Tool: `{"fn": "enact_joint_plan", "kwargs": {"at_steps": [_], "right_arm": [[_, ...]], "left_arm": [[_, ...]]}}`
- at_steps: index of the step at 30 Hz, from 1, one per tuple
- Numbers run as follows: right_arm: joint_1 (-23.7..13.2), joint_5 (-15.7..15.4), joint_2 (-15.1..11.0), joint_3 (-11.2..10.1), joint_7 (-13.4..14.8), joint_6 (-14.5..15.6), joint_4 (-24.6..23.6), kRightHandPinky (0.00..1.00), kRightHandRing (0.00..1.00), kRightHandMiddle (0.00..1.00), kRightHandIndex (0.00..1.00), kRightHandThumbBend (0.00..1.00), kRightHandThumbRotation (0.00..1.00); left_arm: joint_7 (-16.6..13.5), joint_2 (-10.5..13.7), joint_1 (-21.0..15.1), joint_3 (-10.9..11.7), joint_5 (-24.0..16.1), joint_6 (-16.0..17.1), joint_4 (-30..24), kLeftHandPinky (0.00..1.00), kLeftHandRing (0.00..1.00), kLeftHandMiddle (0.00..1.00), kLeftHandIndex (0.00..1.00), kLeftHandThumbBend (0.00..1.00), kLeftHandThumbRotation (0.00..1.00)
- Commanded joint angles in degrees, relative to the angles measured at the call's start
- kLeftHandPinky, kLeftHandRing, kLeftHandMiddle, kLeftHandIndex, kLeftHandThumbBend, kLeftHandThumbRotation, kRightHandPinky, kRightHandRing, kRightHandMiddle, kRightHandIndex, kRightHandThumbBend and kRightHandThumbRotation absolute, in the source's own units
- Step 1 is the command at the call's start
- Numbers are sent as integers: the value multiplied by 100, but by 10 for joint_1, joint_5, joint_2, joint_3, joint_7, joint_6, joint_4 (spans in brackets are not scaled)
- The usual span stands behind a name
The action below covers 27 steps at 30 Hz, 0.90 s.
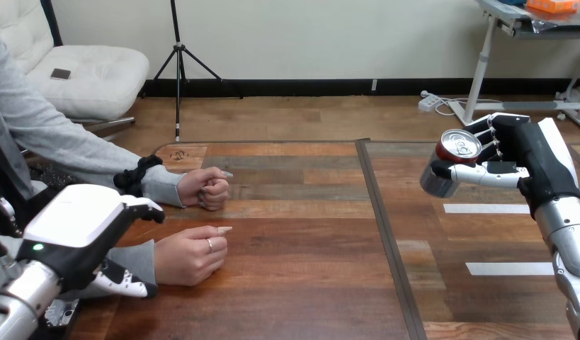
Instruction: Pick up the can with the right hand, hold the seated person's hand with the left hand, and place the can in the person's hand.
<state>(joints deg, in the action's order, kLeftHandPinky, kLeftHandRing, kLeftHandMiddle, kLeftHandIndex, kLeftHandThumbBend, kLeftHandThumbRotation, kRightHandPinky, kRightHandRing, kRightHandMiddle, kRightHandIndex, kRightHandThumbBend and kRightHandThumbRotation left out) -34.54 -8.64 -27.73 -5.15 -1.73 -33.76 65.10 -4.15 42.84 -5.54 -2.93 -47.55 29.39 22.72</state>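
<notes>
1. Take the dark seam (384, 237) that runs across the wooden table (301, 297) as your reference.
2. To the right of the seam you see the right hand (531, 159), raised above the table. Its fingers and thumb are wrapped around the can (453, 154), so it is clamped on it.
3. The can is off the table surface, leaning with its silver top away from the seam.
4. Well to the left of the seam, the person's nearer hand (191, 255) rests on the table, loosely curled.
5. The person's farther hand (205, 188) is also left of the seam, closed in a fist on the wood.
6. Still farther from the seam, the left hand (74, 227) is over the grey sleeve at the wrist of the nearer hand. It does not grip that wrist.
</notes>
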Motion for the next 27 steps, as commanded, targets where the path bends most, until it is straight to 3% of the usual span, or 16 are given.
{"fn": "enact_joint_plan", "kwargs": {"at_steps": [1, 13, 17, 27], "right_arm": [[-25, 15, -14, -12, 4, -23, -31, 35, 38, 43, 46, 71, 0], [-22, 23, -13, -16, -1, -16, -44, 34, 37, 43, 45, 71, 0], [-19, 30, -14, -17, -6, -17, -51, 34, 37, 42, 45, 71, 0], [-11, 40, -17, -18, -15, -19, -64, 33, 37, 43, 45, 71, 0]], "left_arm": [[6, 18, -61, -16, 12, 4, 14, 64, 71, 74, 71, 100, 20], [19, 16, -101, -46, 22, 26, 68, 65, 70, 73, 70, 100, 17], [34, 17, -117, -58, 20, 24, 85, 65, 70, 72, 70, 100, 17], [39, 19, -138, -80, 15, 18, 115, 64, 69, 71, 70, 100, 17]]}}
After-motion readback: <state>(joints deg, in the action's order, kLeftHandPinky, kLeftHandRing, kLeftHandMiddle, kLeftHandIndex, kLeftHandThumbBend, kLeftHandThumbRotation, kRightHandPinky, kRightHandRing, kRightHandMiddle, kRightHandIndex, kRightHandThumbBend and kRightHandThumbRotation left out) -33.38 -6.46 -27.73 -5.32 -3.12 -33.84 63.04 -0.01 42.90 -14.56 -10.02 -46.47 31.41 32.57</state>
